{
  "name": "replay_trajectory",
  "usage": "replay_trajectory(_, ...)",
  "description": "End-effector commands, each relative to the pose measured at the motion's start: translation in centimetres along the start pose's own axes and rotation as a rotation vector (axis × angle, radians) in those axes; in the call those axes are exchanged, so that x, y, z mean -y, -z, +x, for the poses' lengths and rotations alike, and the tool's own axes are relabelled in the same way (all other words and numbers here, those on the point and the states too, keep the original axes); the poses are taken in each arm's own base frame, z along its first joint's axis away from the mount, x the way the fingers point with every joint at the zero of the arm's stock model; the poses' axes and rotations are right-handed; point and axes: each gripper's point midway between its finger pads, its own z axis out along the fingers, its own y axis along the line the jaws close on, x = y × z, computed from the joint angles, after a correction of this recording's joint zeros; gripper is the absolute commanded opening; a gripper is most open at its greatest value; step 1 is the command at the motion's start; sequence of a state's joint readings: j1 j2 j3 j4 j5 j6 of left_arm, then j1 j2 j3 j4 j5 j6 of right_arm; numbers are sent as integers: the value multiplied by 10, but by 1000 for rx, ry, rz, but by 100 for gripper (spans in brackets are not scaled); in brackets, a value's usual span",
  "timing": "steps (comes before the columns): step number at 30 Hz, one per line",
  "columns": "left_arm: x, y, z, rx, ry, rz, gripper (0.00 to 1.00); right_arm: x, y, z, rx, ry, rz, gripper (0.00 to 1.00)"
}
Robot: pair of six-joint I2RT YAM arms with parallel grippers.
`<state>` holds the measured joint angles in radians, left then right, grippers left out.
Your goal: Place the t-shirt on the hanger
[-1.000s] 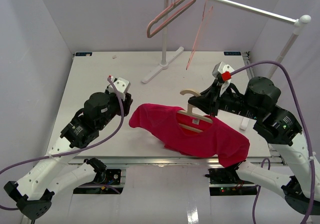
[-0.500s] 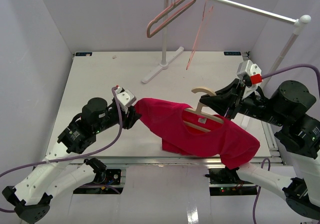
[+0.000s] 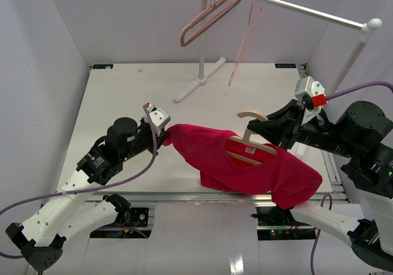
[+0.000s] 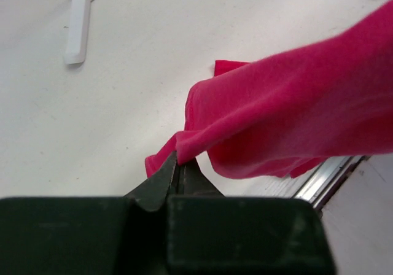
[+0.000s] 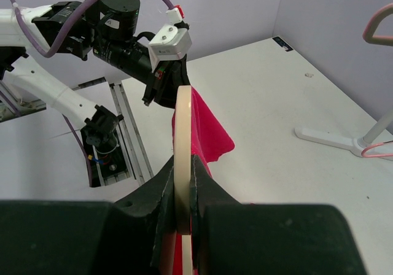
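- From above, the left gripper (image 3: 164, 135) is pinched shut on one sleeve end of the t-shirt (image 3: 270, 177). The cloth stretches away from those fingertips toward the right gripper (image 3: 263, 129).
- The right gripper is clamped on the hanger (image 3: 250, 145) just under its hook. The tan frame shows through the neck opening, and the rest of the shirt drapes beneath that gripper, sagging past the near edge of the bench (image 3: 123, 97).
- The shirt is bright red and rumpled, pulled taut between the two grippers.
- The left wrist camera shows what the overhead view cannot. The left gripper (image 4: 179, 164) has its two tips closed with no gap on a thin fold of the t-shirt (image 4: 295, 103), and a loose flap curls just beside them. A white rack foot (image 4: 77, 23) lies well beyond on the bench (image 4: 153, 54).
- The right wrist camera looks along the hanger (image 5: 182, 134), seen edge-on between the closed fingers of the right gripper (image 5: 182, 183). The t-shirt (image 5: 206, 131) hangs past it, running on to the left gripper (image 5: 164, 81).
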<state>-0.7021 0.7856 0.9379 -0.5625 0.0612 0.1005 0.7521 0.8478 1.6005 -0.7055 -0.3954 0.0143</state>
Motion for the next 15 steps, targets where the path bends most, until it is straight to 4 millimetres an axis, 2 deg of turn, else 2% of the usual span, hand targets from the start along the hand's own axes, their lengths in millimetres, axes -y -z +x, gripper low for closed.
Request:
replay_trajectory(1,12,-8,-3,26,8,68,0,-2,3,-19,70,44,-7,8)
replay_trajectory(5,-3,-10,-14,56,30,-17,0,0,1,-8,51,35,-1,8)
replay_trajectory(10,-9,-5,-26,107,50,-53,0,5,1,5,35,27,25,8)
replay_trajectory(15,-35,5,-24,116,67,-206,0,5,6,7,42,29,44,8)
